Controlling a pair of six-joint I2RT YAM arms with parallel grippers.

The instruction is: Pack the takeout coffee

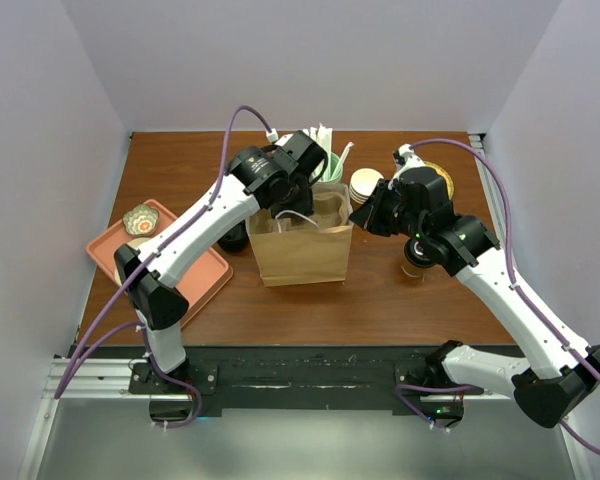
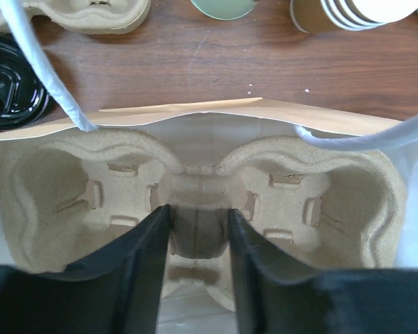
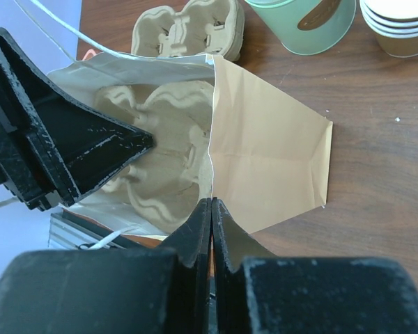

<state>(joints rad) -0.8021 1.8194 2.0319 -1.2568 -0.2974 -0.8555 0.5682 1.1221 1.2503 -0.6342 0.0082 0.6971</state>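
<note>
Brown wooden table (image 1: 380, 300): takeout coffee (image 2: 7, 83) stands outside, just left of paper bag (image 1: 300, 255). Left gripper (image 2: 198, 212) narrowly clamps pulp carrier (image 2: 320, 202) centre inside bag; right gripper (image 3: 211, 203) pinched shut on bag's right rim. Risk: rim slipping free, mouth collapsing over carrier.

The takeout coffee (image 1: 416, 266), a brownish black-lidded paper cup, stands upright left of the paper bag (image 1: 302, 255).

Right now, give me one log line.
left end effector: grips carrier in bag | right end effector: pinches bag rim | coffee: outside bag
</note>
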